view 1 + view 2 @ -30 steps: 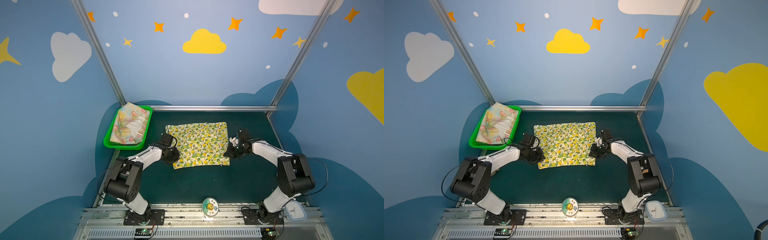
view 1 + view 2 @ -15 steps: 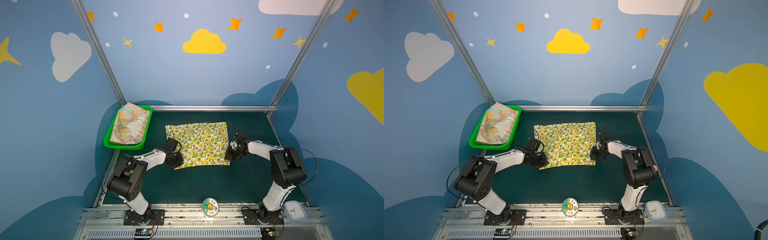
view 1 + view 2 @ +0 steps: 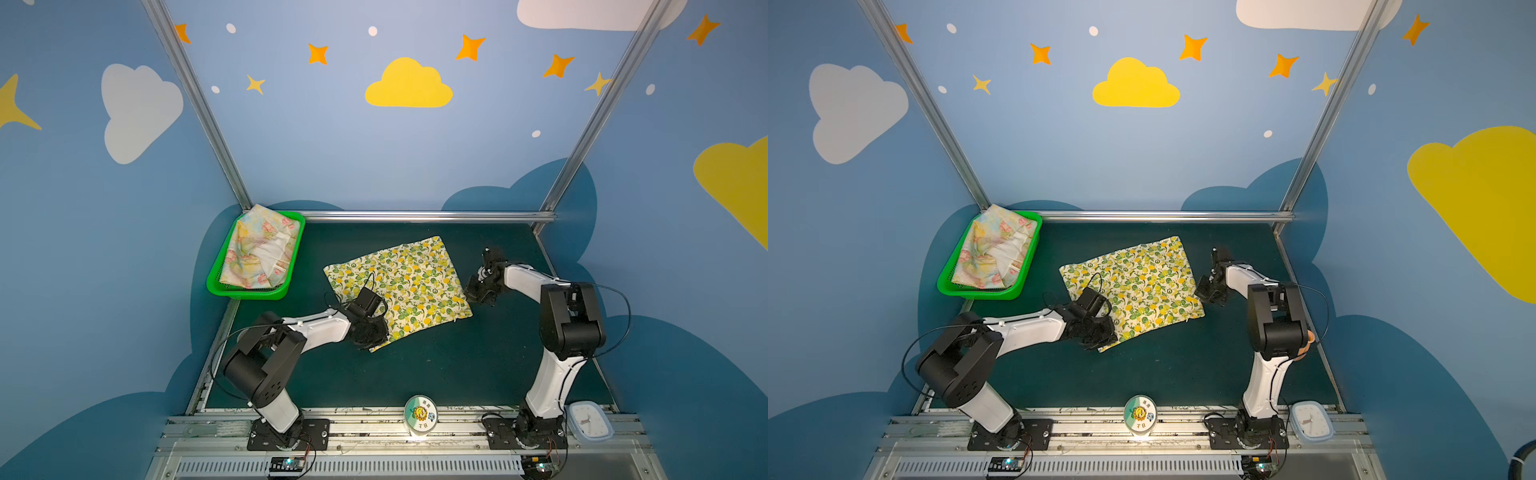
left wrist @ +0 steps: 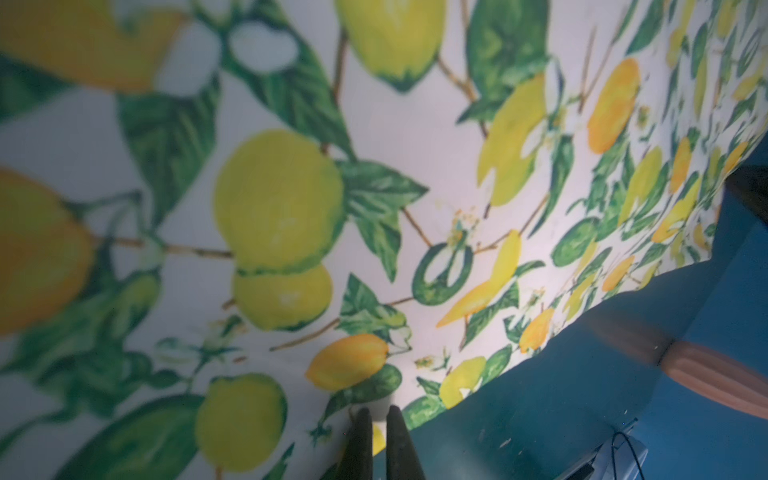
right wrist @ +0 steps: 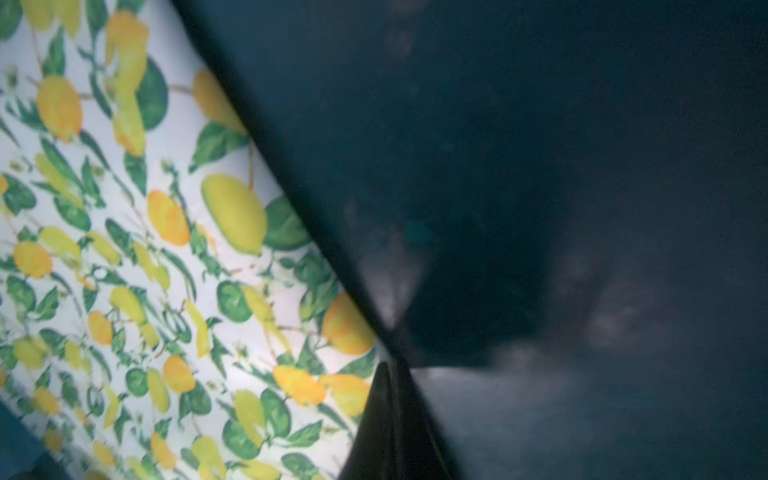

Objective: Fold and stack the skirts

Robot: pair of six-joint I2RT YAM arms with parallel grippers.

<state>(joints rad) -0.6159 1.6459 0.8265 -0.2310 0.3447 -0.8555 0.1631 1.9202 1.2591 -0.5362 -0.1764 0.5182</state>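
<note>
- Right now I see the lemon skirt (image 3: 407, 282) lying flat near the middle of the table (image 3: 415, 374). It is skewed, so none of its edges runs square with the table's edges, and its far-right corner points toward the far edge.
- My left gripper (image 3: 371, 337) sits low on the skirt's near-left corner. In the left wrist view its fingers (image 4: 360, 444) stand nearly together with only a sliver of lemon print between them, so I read it as pinching that corner.
- My right gripper (image 3: 473, 293) is down at the skirt's right edge, on the side toward the table's right edge. In the right wrist view its fingers (image 5: 399, 436) are clenched tip to tip right at the hem. I cannot tell whether any cloth is caught between them.
- The floral skirt (image 3: 257, 253) lies crumpled in the green mesh basket (image 3: 249, 293) at the table's far-left corner, with a fold over the basket's far rim.
- A round tin (image 3: 419, 413) and a small clock (image 3: 590, 422) sit by the table's near edge, well apart from both skirts.
</note>
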